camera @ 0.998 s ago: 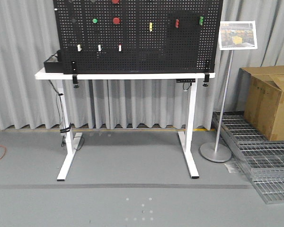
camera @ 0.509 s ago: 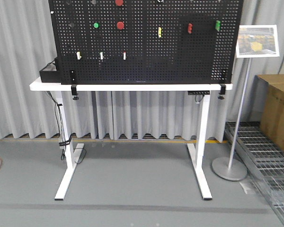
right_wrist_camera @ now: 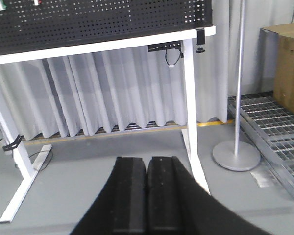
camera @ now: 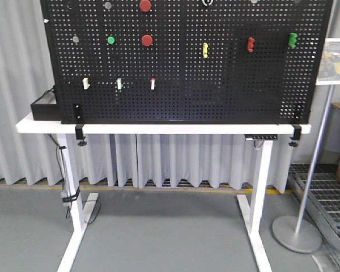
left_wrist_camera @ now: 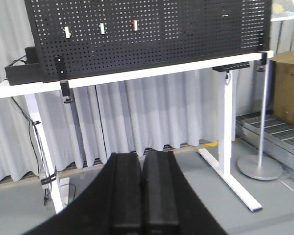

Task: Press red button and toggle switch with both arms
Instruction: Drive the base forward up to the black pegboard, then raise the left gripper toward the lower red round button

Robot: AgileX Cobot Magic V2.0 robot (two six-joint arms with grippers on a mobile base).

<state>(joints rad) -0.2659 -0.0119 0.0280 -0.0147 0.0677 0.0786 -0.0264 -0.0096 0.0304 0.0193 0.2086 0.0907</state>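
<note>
A black pegboard (camera: pixel 181 85) stands on a white table (camera: pixel 158 128). It carries two red round buttons (camera: pixel 147 40), one above the other, a green button (camera: pixel 111 40), and three small white toggle switches (camera: pixel 153 84) in a row. The switches also show in the left wrist view (left_wrist_camera: pixel 134 25). My left gripper (left_wrist_camera: pixel 142 156) is shut and empty, low and well short of the table. My right gripper (right_wrist_camera: pixel 147 160) is shut and empty too, aimed under the table. Neither arm shows in the front view.
Further right on the board are a yellow part (camera: pixel 205 50), a red part (camera: pixel 250 44) and a green part (camera: pixel 293 39). A black box (camera: pixel 44 109) sits on the table's left end. A sign stand (camera: pixel 297 232) and a cardboard box (right_wrist_camera: pixel 289 68) are at right.
The board and table have grown larger and shifted in the front view over the last second, as the base has rolled closer. The sign stand has slid toward the right edge.
</note>
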